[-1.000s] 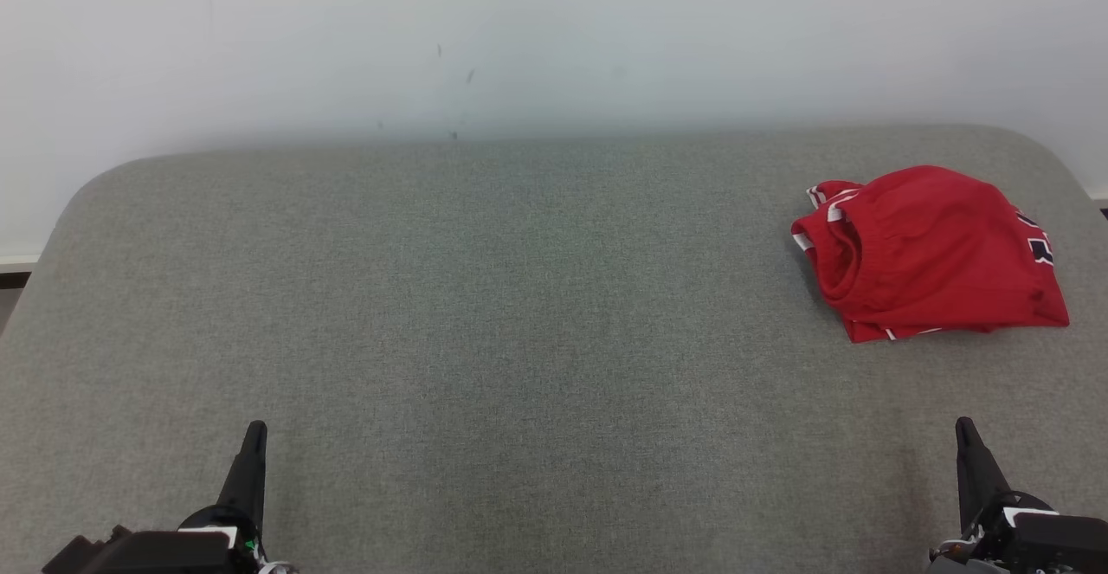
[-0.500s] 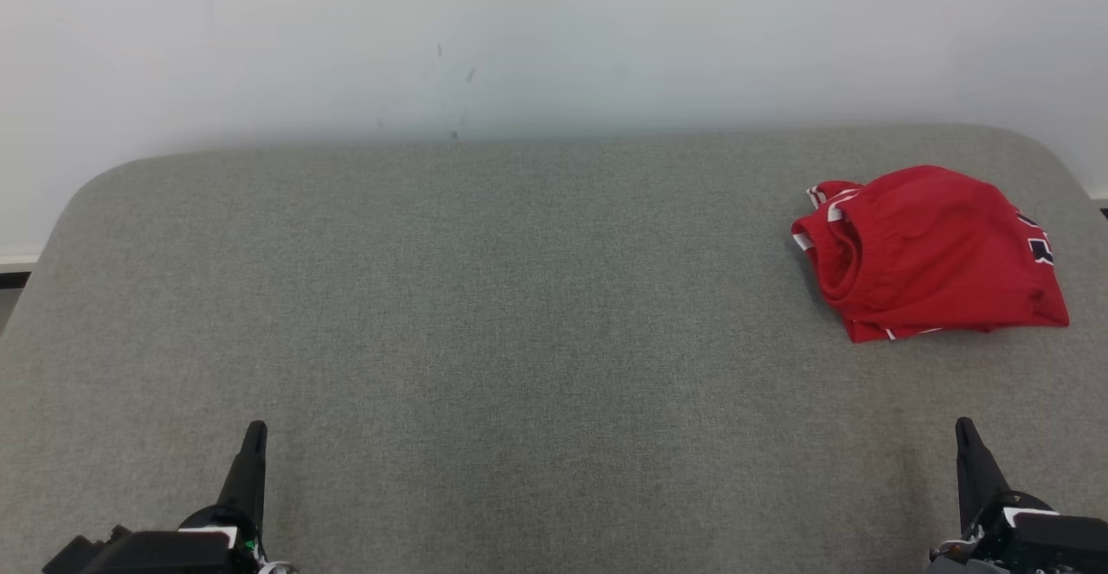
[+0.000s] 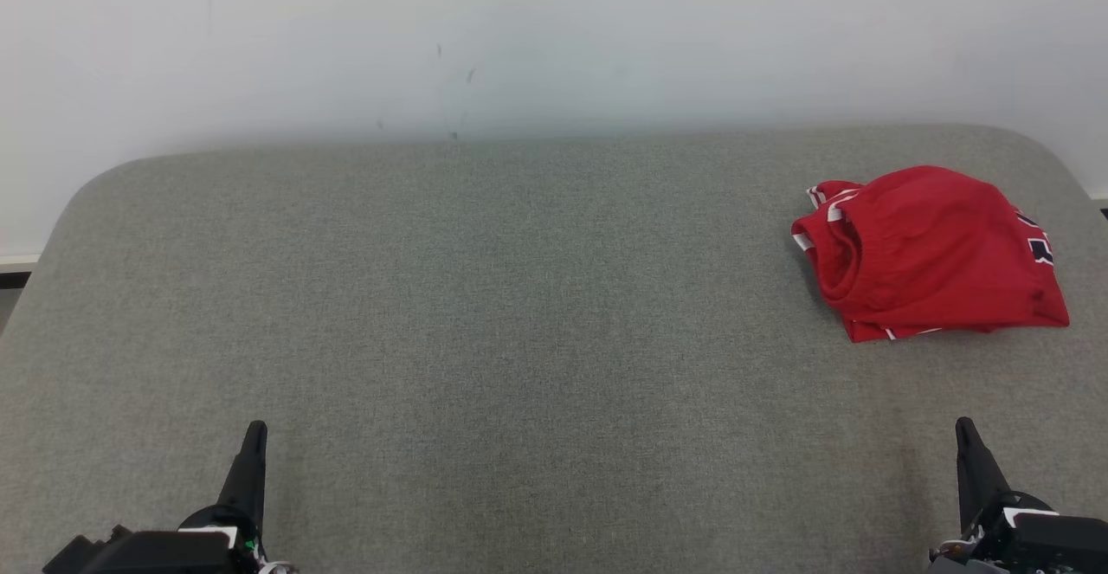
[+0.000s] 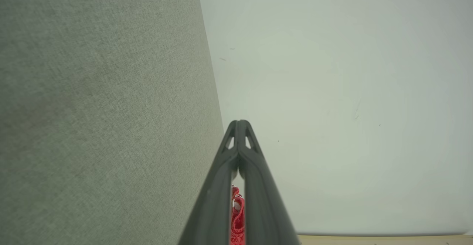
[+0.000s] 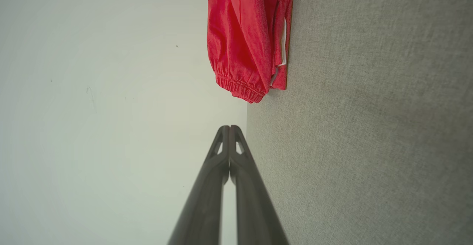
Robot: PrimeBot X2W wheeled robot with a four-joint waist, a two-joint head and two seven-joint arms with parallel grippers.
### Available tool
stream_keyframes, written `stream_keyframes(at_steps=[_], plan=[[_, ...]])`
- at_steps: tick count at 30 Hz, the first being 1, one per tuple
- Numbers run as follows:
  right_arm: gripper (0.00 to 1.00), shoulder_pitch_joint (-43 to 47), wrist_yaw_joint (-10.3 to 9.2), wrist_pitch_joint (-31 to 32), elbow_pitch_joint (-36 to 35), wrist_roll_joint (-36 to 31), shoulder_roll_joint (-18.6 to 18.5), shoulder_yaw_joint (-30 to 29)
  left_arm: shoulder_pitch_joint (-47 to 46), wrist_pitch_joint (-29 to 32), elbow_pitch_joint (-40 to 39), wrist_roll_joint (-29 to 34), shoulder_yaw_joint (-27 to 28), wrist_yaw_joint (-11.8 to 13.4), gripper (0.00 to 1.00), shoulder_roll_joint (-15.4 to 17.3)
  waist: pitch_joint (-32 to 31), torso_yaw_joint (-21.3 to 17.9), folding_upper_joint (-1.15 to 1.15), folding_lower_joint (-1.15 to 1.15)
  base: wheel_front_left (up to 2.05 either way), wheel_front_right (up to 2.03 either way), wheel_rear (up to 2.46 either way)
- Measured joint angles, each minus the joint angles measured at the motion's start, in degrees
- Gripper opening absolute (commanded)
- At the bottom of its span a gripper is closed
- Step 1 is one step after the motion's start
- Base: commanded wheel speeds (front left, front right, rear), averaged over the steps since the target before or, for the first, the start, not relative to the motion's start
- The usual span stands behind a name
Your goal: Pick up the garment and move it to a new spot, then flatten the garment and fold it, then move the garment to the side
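A red garment (image 3: 930, 254) with white and dark trim lies bunched and loosely folded at the far right of the grey fabric surface (image 3: 485, 297). The right wrist view has the garment (image 5: 245, 38) at its top, well beyond the fingertips, and a sliver of the garment (image 4: 237, 215) shows between the finger bases in the left wrist view. My left gripper (image 3: 254, 429) rests shut at the lower left, nothing in it. My right gripper (image 3: 963, 425) is shut at the lower right, nearer than the garment and apart from it. In both wrist views the left gripper (image 4: 239, 123) and right gripper (image 5: 226, 128) have their fingertips pressed together.
A pale wall (image 3: 554, 37) rises behind the surface's far edge. The surface has rounded far corners, and a strip of floor (image 3: 13, 275) shows at the left past its edge.
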Motion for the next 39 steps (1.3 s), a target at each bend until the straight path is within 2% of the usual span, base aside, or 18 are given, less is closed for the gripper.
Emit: stream_keyframes(at_steps=[39], plan=[[0.00,0.0,0.01,0.0,0.0,0.1,0.0,0.0,0.0,0.0,0.0,0.0,0.0,0.0,0.00,0.0,0.0,0.0,0.00,0.00,0.00,0.00,0.00]])
